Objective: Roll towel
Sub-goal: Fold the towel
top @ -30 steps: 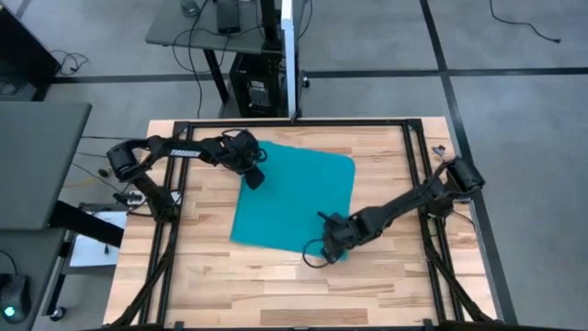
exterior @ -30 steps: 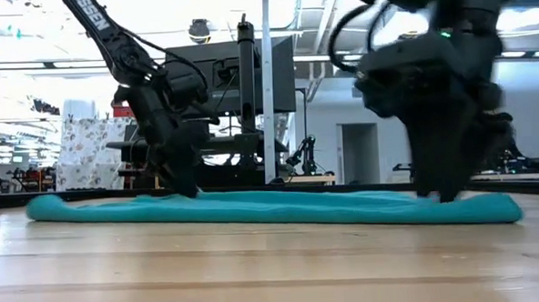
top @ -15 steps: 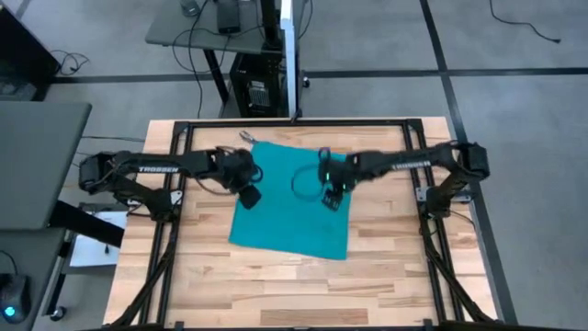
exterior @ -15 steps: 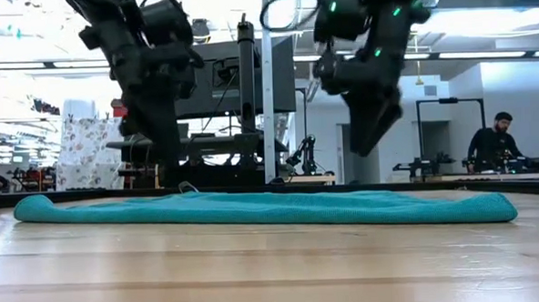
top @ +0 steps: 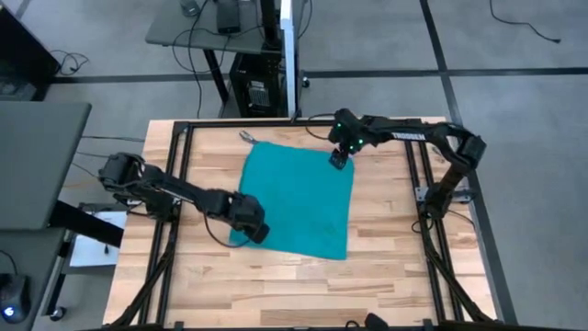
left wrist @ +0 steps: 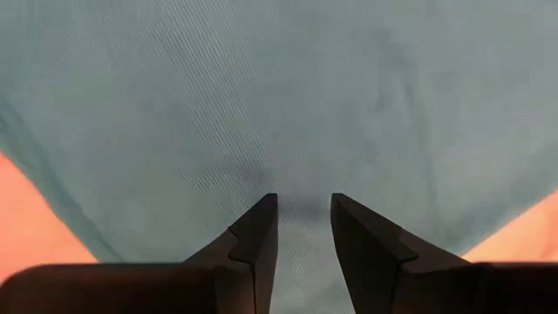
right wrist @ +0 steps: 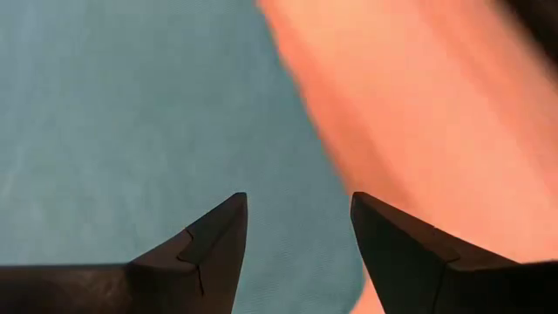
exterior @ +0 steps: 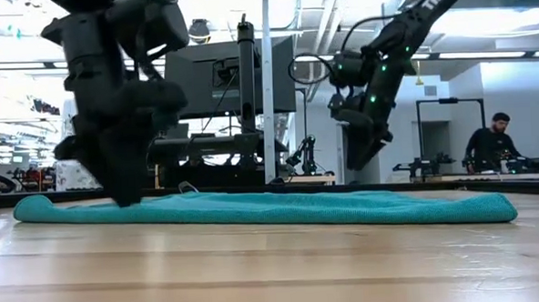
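We see the left arm stretched low from its base at the table's left edge, reaching toward the near-left area. Left gripper [top: 256,232] points down, fingers [left wrist: 258,234] parted by a narrow gap. We note the right arm extended from its base at the right edge, across the far side. Right gripper [top: 339,158] hangs raised, fingers [right wrist: 214,235] half open. In the low view we see it well clear of the surface [exterior: 360,147].
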You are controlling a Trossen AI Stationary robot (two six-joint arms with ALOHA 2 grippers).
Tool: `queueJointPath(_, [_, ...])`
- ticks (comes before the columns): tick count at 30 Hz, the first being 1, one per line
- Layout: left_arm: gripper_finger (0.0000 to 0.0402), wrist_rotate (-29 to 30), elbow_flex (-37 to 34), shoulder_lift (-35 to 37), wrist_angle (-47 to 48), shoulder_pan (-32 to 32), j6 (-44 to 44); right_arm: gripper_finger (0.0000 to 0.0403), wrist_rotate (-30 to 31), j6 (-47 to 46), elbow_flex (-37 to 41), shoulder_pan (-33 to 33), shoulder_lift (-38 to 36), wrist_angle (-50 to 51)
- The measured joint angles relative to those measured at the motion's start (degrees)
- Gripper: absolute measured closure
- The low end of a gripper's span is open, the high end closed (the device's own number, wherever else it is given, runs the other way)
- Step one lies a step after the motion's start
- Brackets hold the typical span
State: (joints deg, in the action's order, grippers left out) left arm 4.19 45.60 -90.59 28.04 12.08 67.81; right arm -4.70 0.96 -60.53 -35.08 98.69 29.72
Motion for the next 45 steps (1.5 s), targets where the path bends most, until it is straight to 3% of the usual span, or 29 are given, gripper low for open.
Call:
queueJointPath(6, [0.0309, 0.32, 0.20, -0.58, 2.44, 2.74, 3.45, 0.0202, 0.16, 2.33, -0.08, 0.25, 5.73, 1.52])
queueJointPath(11, [0.0309, -1.34, 0.10, 0.41, 6.55, 3.78, 3.12, 0.0211, 0.76, 1.53, -0.31, -1.19, 6.16, 5.15])
queueJointPath(23, [0.0309, -1.64, -0.12, 3.65, 11.17, -2.42, -14.07, 0.0218, 1.45, -4.16, 1.47, -0.45, 4.44, 14.00])
queueJointPath(32, [0.0309, -1.37, -0.12, 3.63, 14.85, -11.21, -31.98, 0.0218, 0.48, -13.55, 4.71, 10.89, 3.92, 19.35])
queueJointPath(45, [0.0309, 0.13, 0.35, 3.56, 13.92, -29.03, -55.51, 0.0218, -3.86, -29.98, 5.09, 31.70, -1.28, 17.34])
